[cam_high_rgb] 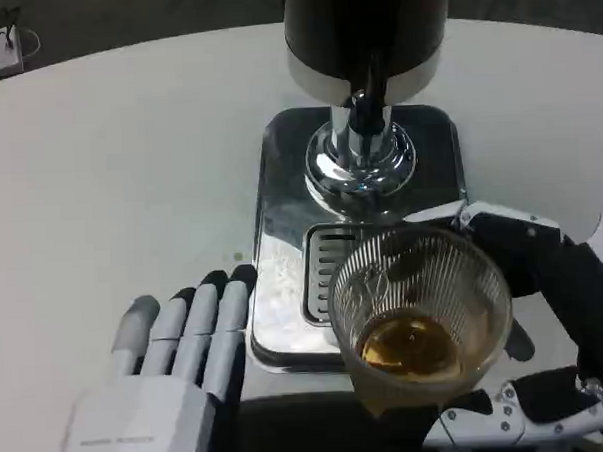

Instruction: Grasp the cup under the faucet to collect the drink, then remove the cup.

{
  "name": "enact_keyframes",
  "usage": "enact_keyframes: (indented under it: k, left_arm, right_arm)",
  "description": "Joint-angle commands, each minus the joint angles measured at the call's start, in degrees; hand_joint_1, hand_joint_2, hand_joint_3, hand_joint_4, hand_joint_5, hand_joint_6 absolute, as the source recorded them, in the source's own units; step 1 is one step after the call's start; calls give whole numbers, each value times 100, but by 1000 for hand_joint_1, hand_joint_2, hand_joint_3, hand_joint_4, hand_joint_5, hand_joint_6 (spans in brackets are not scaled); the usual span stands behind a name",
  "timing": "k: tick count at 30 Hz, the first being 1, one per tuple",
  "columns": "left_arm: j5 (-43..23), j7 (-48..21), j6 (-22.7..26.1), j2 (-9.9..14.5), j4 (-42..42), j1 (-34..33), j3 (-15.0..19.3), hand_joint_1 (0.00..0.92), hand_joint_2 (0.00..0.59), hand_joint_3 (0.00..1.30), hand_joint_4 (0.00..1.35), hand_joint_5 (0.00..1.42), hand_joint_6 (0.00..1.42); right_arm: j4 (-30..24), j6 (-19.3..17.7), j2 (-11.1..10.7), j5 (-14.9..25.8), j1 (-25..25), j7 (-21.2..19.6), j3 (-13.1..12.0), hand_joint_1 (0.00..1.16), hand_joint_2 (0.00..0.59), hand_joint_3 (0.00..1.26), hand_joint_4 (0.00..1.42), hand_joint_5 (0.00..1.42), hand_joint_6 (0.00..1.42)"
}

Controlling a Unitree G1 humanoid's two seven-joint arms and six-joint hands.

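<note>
Ribbed glass cup, holding amber drink, gripped by right hand, fingers wrapped round its far and near sides. Lifted off the drip tray, clear of the faucet. Collecting apparently done; removal under way, setting down left. Left hand held above table, fingers straight, close together, holding nothing.

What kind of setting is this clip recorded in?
Probably a lab or demo table set up as a drink station: a white table bears a drink dispenser on a steel drip tray, and the right hand holds a ribbed glass cup with amber drink.
</note>
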Motion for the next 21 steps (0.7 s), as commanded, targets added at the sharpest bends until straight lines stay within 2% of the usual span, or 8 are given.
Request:
enact_keyframes:
  k: [1,8,21]
  left_arm:
    - [259,-272,-130,-42,-216,-22,-200,0,30,0,0,38,0]
    - [411,-560,-257,-41,-448,-177,-209,0,28,0,0,38,0]
    - [303,-634,-373,-5,-410,-315,41,0,25,0,0,38,0]
  right_arm:
    - [-279,-184,22,219,161,49,-71,1162,57,946,1008,1148,1424]
    - [-407,-127,-12,361,185,138,-160,1162,57,946,1008,1148,1424]
    - [-429,-179,-86,250,-23,215,-297,1162,63,946,1008,1148,1424]
